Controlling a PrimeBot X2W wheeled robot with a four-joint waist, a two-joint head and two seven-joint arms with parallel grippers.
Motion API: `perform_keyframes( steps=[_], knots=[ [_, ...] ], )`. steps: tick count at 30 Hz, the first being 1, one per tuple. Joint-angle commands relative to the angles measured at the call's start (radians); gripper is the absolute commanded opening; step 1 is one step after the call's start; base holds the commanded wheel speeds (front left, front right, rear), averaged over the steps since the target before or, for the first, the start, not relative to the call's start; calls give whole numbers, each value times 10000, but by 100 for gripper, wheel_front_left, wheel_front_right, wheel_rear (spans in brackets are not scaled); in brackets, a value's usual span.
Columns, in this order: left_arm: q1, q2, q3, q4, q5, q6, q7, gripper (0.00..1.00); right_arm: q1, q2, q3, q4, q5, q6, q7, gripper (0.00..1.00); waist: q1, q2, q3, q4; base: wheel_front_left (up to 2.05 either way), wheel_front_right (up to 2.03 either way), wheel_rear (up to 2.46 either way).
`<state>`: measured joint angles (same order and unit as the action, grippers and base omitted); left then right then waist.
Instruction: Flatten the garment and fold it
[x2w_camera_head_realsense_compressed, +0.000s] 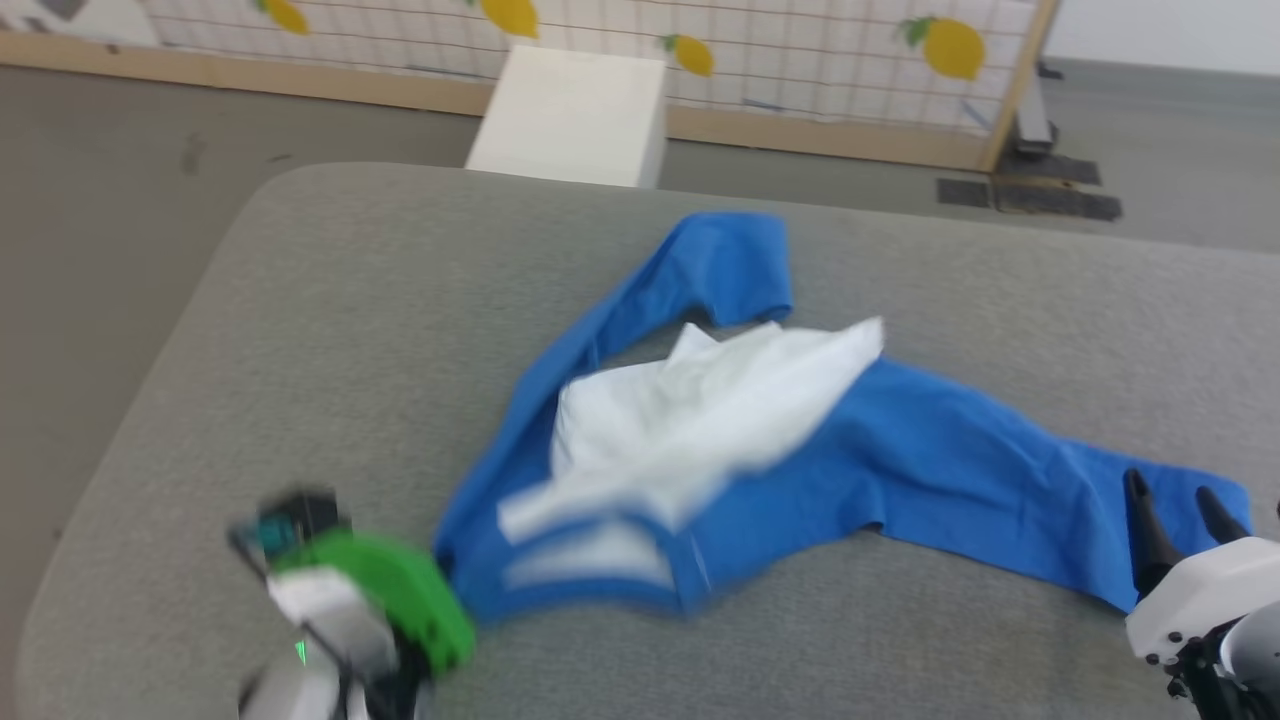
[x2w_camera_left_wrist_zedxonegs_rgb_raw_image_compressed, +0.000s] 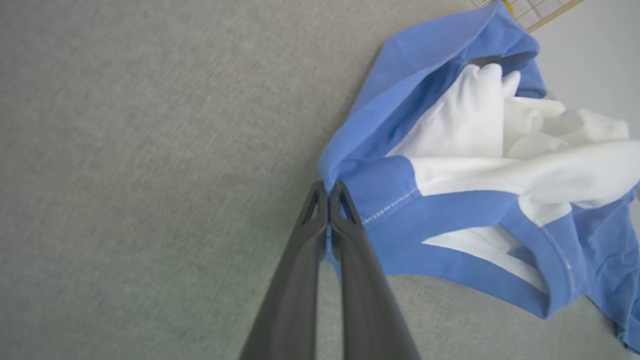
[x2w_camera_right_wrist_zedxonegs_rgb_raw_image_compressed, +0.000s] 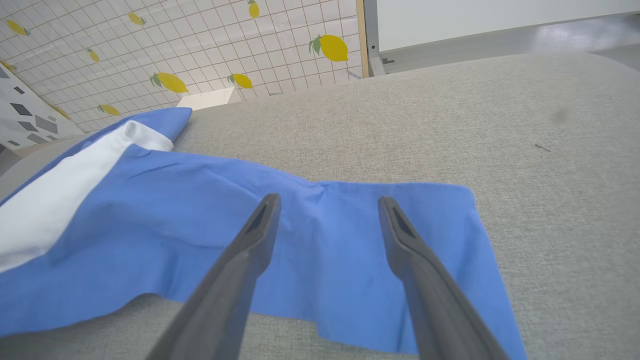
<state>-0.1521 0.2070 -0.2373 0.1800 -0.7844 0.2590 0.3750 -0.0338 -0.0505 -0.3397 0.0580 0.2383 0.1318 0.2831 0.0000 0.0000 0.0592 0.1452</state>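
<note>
The garment (x2w_camera_head_realsense_compressed: 900, 450) lies crumpled on the grey padded table (x2w_camera_head_realsense_compressed: 350, 300), its white body bunched in the middle and its blue sleeves spread to the far side and to the right. My left gripper (x2w_camera_head_realsense_compressed: 440, 570), blurred, is at the garment's near left corner. In the left wrist view that gripper (x2w_camera_left_wrist_zedxonegs_rgb_raw_image_compressed: 327, 192) is shut on a blue edge of the garment (x2w_camera_left_wrist_zedxonegs_rgb_raw_image_compressed: 465, 125). My right gripper (x2w_camera_head_realsense_compressed: 1175, 495) stands open over the end of the right sleeve. The right wrist view shows this gripper (x2w_camera_right_wrist_zedxonegs_rgb_raw_image_compressed: 330, 201) spread above the flat blue garment (x2w_camera_right_wrist_zedxonegs_rgb_raw_image_compressed: 150, 200), holding nothing.
A white box (x2w_camera_head_realsense_compressed: 575, 115) stands on the floor beyond the table's far edge, before a lemon-patterned screen (x2w_camera_head_realsense_compressed: 800, 50). The table's rounded left edge drops to the floor (x2w_camera_head_realsense_compressed: 80, 250). Bare grey surface lies left of the garment and along the near side.
</note>
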Motion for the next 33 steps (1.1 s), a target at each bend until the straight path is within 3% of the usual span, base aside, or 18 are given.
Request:
perform_keyframes(
  steps=[1,8,9,10,15,16,19,23,27,33],
  knots=[
    [591,17,-43,-168,-113,175,194,0,145,3,57,71,32,-11,25,100,0,0,-204,490,0,0,0],
    [1939,-79,-176,-269,-579,453,846,0,145,3,296,303,-26,-11,93,100,0,0,-197,627,0,0,0],
    [1921,-112,-79,-333,-640,427,737,24,145,3,336,340,-41,-11,93,100,0,0,-218,614,0,0,0],
    [1885,-163,24,-418,-722,382,627,100,148,3,367,369,-45,-11,91,100,0,0,-240,600,0,0,0],
    [1451,-251,910,-1262,-822,-24,-825,100,224,3,587,480,-66,-11,150,100,0,0,-356,483,0,0,0],
    [1240,-41,1194,-1696,-195,-394,-2215,100,294,3,791,515,-194,-11,395,100,0,0,-336,398,0,0,0],
    [1127,251,1161,-1863,857,-943,-3999,100,326,3,869,557,-551,-11,849,100,0,0,-251,330,0,0,0],
    [1171,318,889,-1746,2072,-1178,-5782,100,108,3,833,523,-1290,-11,1601,100,0,0,-72,299,0,0,0],
    [1160,158,746,-1589,2787,-1235,-6253,100,-452,-36,1038,839,-2422,-11,2506,100,0,0,120,328,0,0,0],
    [969,-216,687,-1342,3261,-1410,-6354,100,-1126,-660,1770,2033,-3222,-11,3365,100,0,0,442,555,0,0,0]
  ],
)
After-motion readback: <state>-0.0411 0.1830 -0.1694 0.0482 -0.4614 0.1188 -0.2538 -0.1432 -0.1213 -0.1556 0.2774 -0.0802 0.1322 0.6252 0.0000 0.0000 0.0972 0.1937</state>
